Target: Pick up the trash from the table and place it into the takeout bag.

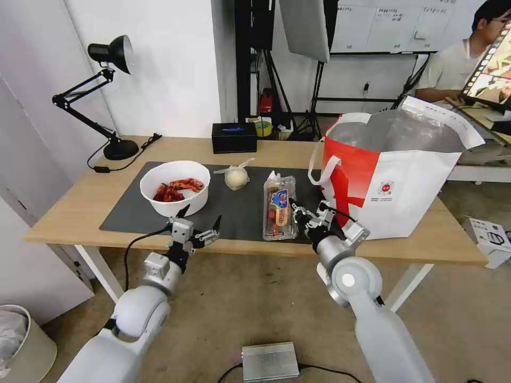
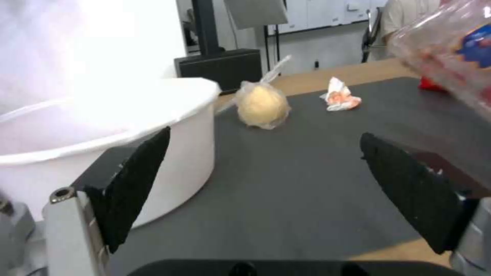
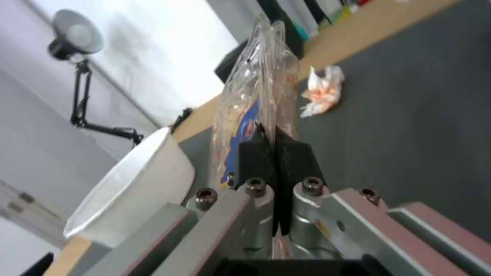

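My right gripper [image 1: 294, 207] is shut on the right rim of the clear clamshell tray [image 1: 279, 207] [image 3: 258, 99], which holds red scraps over the dark mat [image 1: 133, 213]; the same tray [image 2: 450, 50] looks raised and tilted above the mat. Just left of it, at the table's [image 1: 80, 202] front edge, my left gripper [image 1: 200, 215] [image 2: 264, 136] stands open beside the white bowl [image 1: 174, 187] [image 2: 102, 126] of red scraps. The knotted clear bag with a pale ball [image 1: 236, 176] [image 2: 262, 105] and the crumpled tissue [image 2: 340, 99] [image 3: 322, 92] lie farther back. The takeout bag [image 1: 394, 181] stands open at the right.
A black tissue box [image 1: 234, 137] sits at the table's back edge and a black desk lamp [image 1: 109, 96] at the back left corner. On the floor are a pale bin [image 1: 21, 340], a grey metal box [image 1: 270, 361] and a white carton [image 1: 489, 239].
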Controlling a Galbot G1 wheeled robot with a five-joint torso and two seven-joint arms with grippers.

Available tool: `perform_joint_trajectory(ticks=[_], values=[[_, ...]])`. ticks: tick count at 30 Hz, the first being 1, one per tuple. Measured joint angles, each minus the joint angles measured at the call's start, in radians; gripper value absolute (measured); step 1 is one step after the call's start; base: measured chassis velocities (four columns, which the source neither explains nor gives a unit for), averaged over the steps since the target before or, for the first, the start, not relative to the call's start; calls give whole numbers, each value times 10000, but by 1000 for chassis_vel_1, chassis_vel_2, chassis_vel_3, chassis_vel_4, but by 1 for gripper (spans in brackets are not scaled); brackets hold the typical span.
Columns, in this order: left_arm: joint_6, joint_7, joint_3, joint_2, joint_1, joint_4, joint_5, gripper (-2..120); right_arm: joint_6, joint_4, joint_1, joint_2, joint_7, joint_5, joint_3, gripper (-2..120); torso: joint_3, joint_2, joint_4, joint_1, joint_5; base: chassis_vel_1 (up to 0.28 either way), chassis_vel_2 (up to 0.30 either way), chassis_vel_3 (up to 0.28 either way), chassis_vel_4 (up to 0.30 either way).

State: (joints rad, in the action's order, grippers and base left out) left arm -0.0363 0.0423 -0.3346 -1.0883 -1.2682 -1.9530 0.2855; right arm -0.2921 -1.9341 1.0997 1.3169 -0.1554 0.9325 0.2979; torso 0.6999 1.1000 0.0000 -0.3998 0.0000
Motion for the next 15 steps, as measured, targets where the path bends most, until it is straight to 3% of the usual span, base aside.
perform_joint_trajectory(ticks=[13, 15], values=[[153, -40, -634, -323, -984, -399, -220, 100, 1347, -1823, 1383, -1046, 1267, -1806, 785, 0, 1, 1, 0, 0, 1, 0, 0, 0, 0], [192, -45, -687, -407, -1104, -434, -322, 100, 1951, -2095, 1614, -1264, 1828, -2409, 1180, 0, 1, 1, -1, 0, 1, 0, 0, 0, 0]])
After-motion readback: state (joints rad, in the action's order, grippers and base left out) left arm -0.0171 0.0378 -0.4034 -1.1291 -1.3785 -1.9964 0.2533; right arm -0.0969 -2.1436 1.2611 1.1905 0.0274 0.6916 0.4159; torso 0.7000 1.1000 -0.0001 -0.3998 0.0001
